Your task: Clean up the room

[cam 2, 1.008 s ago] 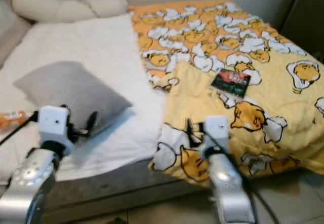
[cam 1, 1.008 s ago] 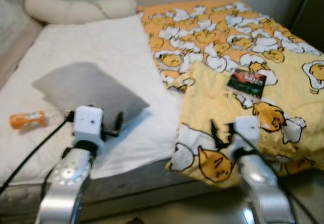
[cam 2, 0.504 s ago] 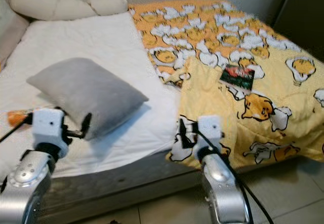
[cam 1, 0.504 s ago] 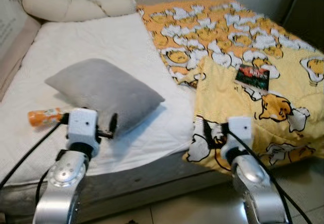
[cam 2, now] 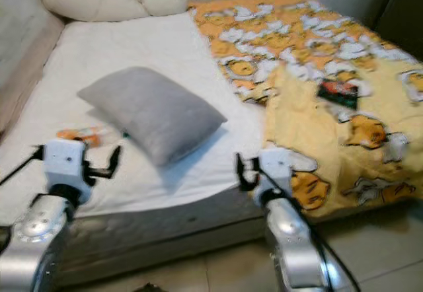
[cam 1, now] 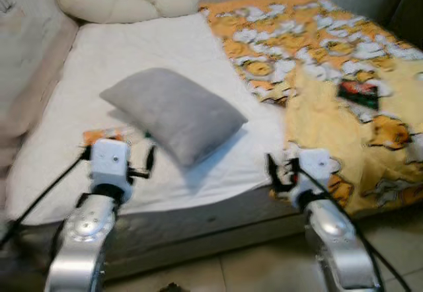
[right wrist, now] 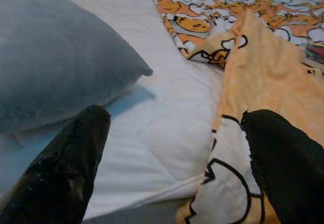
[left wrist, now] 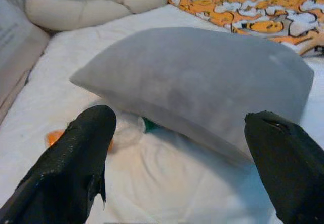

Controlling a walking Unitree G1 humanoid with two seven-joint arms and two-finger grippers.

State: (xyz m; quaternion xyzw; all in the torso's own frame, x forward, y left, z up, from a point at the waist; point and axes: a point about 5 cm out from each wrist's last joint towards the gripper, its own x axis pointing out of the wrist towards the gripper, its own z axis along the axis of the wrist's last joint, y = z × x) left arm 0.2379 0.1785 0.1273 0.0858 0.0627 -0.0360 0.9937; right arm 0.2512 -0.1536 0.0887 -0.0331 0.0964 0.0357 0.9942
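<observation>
A grey pillow [cam 1: 173,112] lies slanted on the white bed sheet [cam 1: 165,47]. An orange bottle [cam 1: 104,135] lies on the sheet beside the pillow's near left edge, partly tucked under it; in the left wrist view its orange body [left wrist: 52,137] and green cap show. My left gripper [left wrist: 179,127] is open just short of the pillow and bottle, holding nothing. My right gripper [right wrist: 177,122] is open over the bed's near edge, between the pillow and the folded yellow egg-print blanket [cam 1: 344,61]. A dark packet [cam 1: 357,92] rests on the blanket.
A long cream bolster [cam 1: 125,4] lies along the head of the bed. A pale padded side panel [cam 1: 30,67] runs along the bed's left. Tiled floor [cam 1: 251,272] lies below the mattress edge, under my arms.
The camera has swung left, so the pillow and bottle sit nearer the middle and the blanket further right. Both grippers stay open, and nothing on the bed has moved.
</observation>
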